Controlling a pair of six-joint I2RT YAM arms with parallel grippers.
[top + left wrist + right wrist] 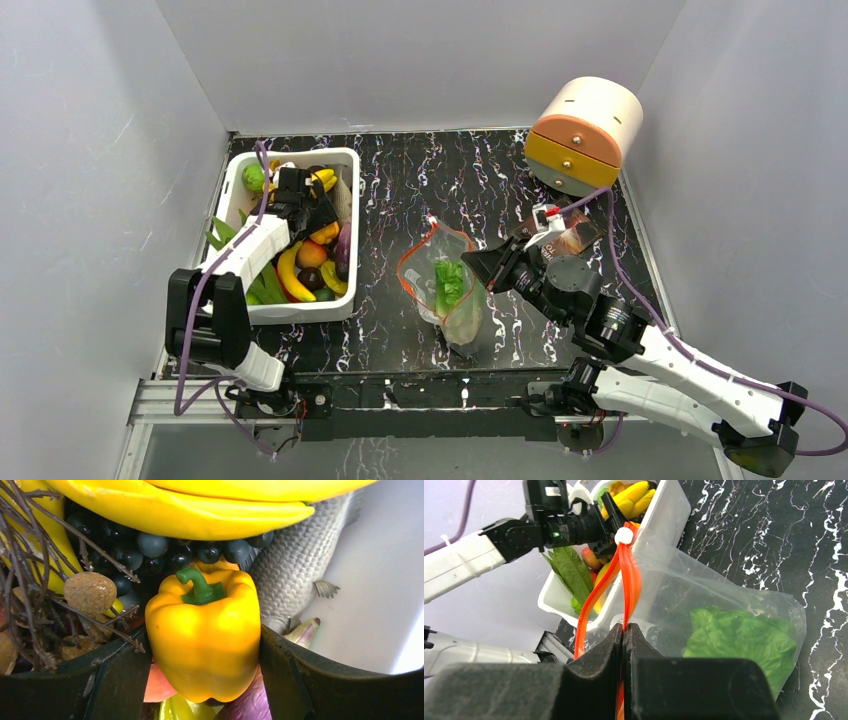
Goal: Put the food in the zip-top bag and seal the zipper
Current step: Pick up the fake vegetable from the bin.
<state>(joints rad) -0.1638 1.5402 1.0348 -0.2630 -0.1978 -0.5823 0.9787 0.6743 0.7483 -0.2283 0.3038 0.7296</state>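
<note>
Our left end effector (202,642) straddles the yellow bell pepper (205,630) in the white tub (380,580), grip unclear; we should squeeze squarely while the right end effector (624,630) pinches the zipper (630,580) of the zip-top bag (704,595).

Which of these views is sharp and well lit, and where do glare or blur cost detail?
Top view: even light, sharp throughout. Left wrist view: the yellow pepper is crisp, but the white tub washes out at right. Right wrist view: the right gripper nearest the lens is dark and soft; the red strip it pinches and the lettuce are sharp.
</note>
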